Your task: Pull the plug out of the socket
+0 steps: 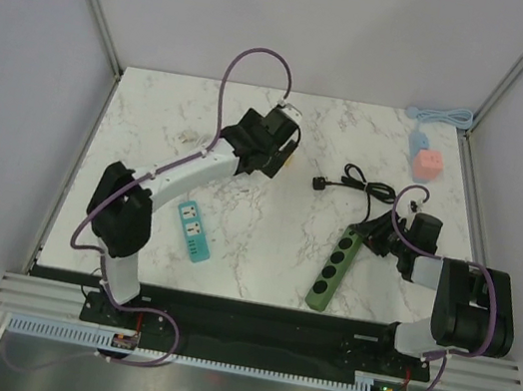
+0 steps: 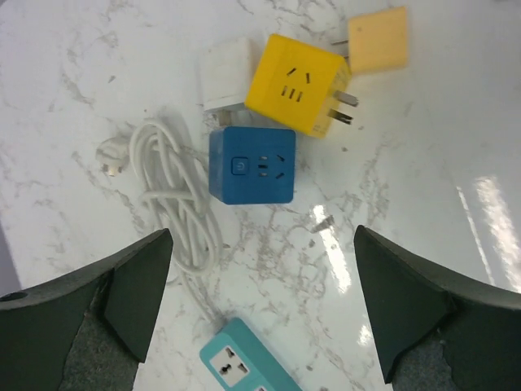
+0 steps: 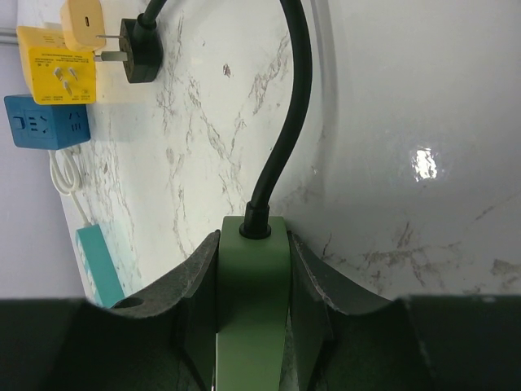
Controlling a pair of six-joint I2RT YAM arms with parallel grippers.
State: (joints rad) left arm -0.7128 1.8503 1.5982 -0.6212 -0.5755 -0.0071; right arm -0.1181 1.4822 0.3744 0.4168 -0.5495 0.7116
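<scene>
Spanning the whole view, the white marble-patterned table (image 1: 257,220) carries everything. The left gripper (image 2: 262,236) hangs over the table's far middle, jaws spread wide with nothing between them. The right gripper (image 3: 253,244) is clamped on the cable end of the long green power strip (image 1: 334,267), which lies at the table's right front. Its black cable (image 3: 285,138) leaves that end and runs back to a loose coil. A teal power strip (image 1: 193,231) lies at the front left. Under the left gripper a blue cube socket (image 2: 252,165), a yellow cube adapter (image 2: 295,85), a white adapter (image 2: 225,73) and an orange block (image 2: 377,39) sit close together. The small black plug (image 1: 319,183) lies loose on the marble just beside the orange block, out of the green strip's sockets.
</scene>
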